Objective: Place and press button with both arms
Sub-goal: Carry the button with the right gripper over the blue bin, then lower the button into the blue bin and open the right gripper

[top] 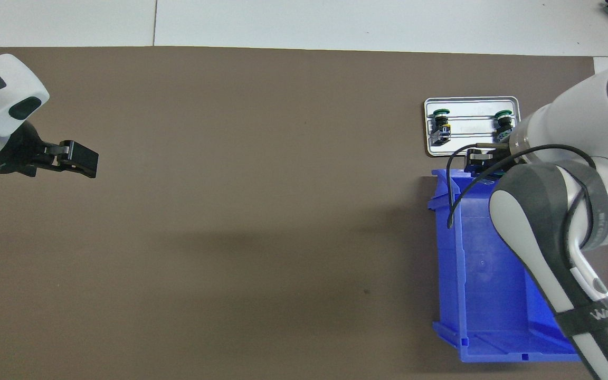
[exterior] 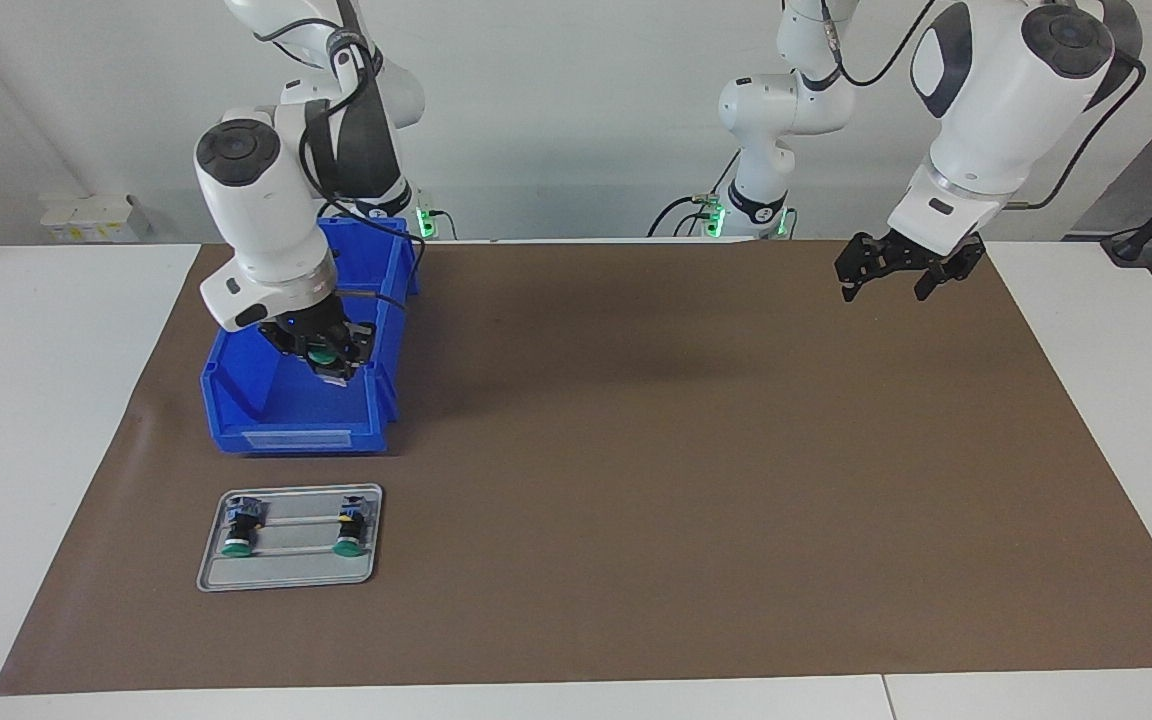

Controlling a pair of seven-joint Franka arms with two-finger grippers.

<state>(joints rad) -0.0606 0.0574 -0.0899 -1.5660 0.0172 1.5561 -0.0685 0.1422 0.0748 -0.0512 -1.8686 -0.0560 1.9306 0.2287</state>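
A green-capped button [exterior: 323, 352] is clamped in the right gripper [exterior: 328, 356], held over the blue bin [exterior: 266, 400] at the bin's end farther from the robots. Two more buttons [exterior: 236, 530] are laid on the grey tray [exterior: 286, 575] just beside that end. The left gripper [exterior: 891, 275] is held with fingers apart, well apart from the bin, waiting over the brown mat [exterior: 696, 480]

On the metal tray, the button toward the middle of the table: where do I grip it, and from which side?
That button lies on its side on the tray, green cap pointing away from the robots. Likely best: come straight down and close across the stubby black body, just robot-side of the cap; the second button lies well apart.
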